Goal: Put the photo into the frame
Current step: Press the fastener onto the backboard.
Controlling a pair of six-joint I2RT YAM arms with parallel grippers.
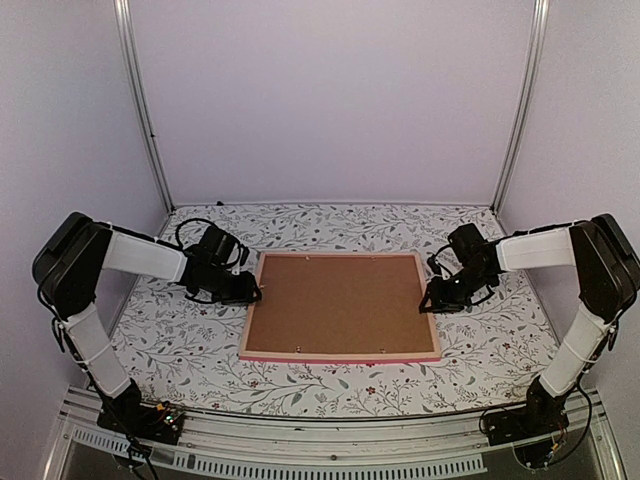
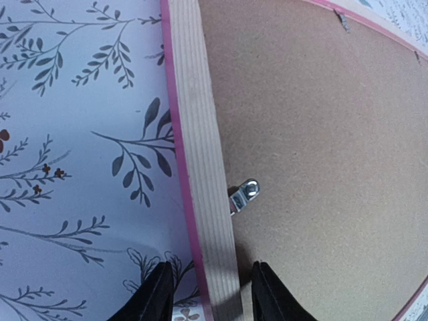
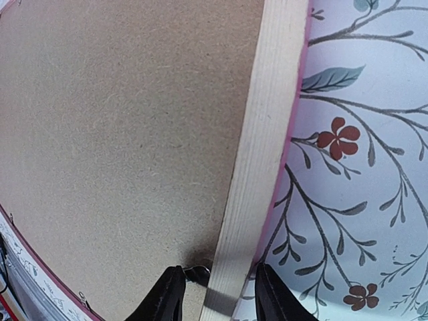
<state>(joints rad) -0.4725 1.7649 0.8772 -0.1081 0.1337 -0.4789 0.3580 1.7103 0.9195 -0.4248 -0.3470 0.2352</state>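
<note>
The frame (image 1: 340, 354) lies flat at the middle of the table (image 1: 180, 340), back side up. Its long axis runs left to right across the arms' front and its short rails point away from the bases. The rails show pale bare wood on top and a pink strip along the outer edge. A brown backing board (image 1: 340, 302) fills the opening and covers whatever lies under it, so the photo cannot be seen. Small metal tabs stand along the inner edge of the rails; one (image 2: 244, 195) on the left rail reaches from the wood onto the board. The left gripper (image 1: 250, 293) is down at the middle of the left short rail. Its fingers (image 2: 157, 297) stand apart, one over the flowered cloth outside and one over the board inside, with a sliver of gap on each side of the wood. The right gripper (image 1: 428, 300) straddles the right short rail the same way. Its outer finger sits just at the pink edge, and whether the jaws are pressing the wood cannot be told.
</note>
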